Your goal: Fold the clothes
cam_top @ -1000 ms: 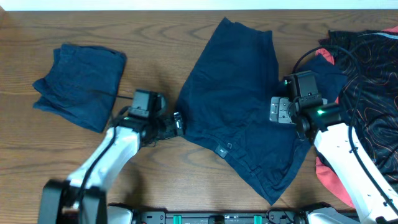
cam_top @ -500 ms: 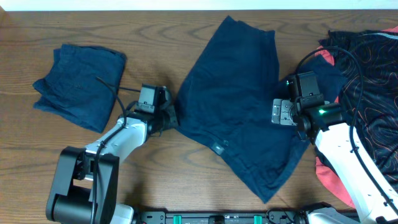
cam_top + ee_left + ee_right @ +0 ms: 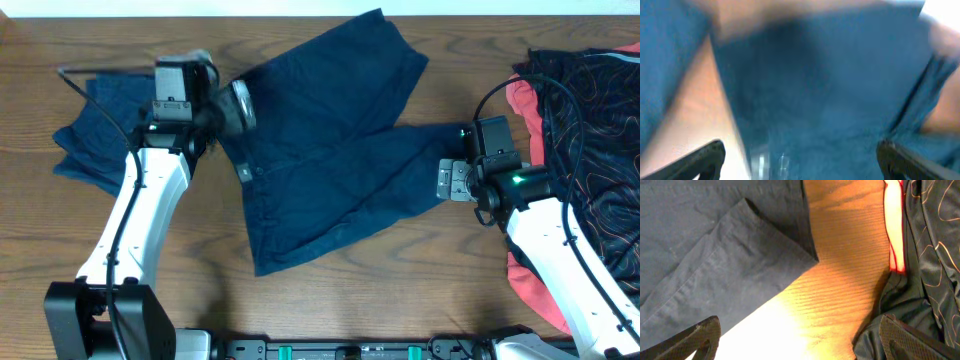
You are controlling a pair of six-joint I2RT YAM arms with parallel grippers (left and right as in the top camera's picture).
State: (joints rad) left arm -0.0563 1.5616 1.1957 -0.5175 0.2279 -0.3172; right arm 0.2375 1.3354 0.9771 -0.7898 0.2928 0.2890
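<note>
A large navy-blue pair of shorts [image 3: 320,150] lies spread across the table's middle, its legs reaching to the top and the right. My left gripper [image 3: 240,105] hovers over its left edge. In the blurred left wrist view its fingers [image 3: 800,155] stand wide apart with blue cloth [image 3: 830,100] below them. My right gripper [image 3: 447,180] is open beside the end of the right leg. In the right wrist view the fingers [image 3: 800,335] are over bare wood next to the leg hem [image 3: 715,245]. A second navy garment [image 3: 120,140] lies folded at the far left.
A heap of black patterned and red clothing [image 3: 590,130] fills the right edge and shows in the right wrist view [image 3: 925,255]. Bare wooden table [image 3: 350,290] lies in front of the shorts. A black cable [image 3: 510,85] loops above my right arm.
My left arm swung up and to the left, and the shorts slid left and turned with it, now spread wider. The right arm has not moved.
</note>
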